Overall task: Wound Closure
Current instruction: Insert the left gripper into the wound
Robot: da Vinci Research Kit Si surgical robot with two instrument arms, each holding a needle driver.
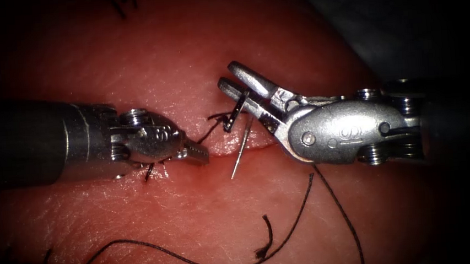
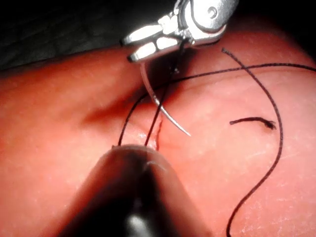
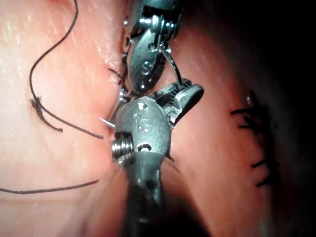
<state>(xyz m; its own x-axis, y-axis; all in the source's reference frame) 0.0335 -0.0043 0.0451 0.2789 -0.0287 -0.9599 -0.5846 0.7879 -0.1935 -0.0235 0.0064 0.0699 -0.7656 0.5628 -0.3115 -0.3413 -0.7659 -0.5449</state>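
On the tissue (image 1: pixel 142 221), my right jaws (image 1: pixel 231 88) clamp the needle (image 1: pixel 241 142) around its middle, point toward six o'clock and clear of the tissue; my left jaws (image 1: pixel 195 151) pinch the thread (image 1: pixel 208 129) taut, I judge.

The endoscope looks down on the tissue (image 1: pixel 174 59) from above and in front, near enough that the cut (image 1: pixel 258 147) lies mid-frame, the left tool (image 1: pixel 195 151) entering from one side and the right tool (image 1: pixel 231 80) from the other; the left wrist view looks along its own dark shaft, very close, toward the needle (image 2: pixel 165 111) and the right tool (image 2: pixel 140 42) beyond it; the right wrist view looks along its own shaft at its fingers (image 3: pixel 185 96), with the left tool (image 3: pixel 143 64) just beyond; all three share the cut, the needle and loose thread (image 1: pixel 286 233).
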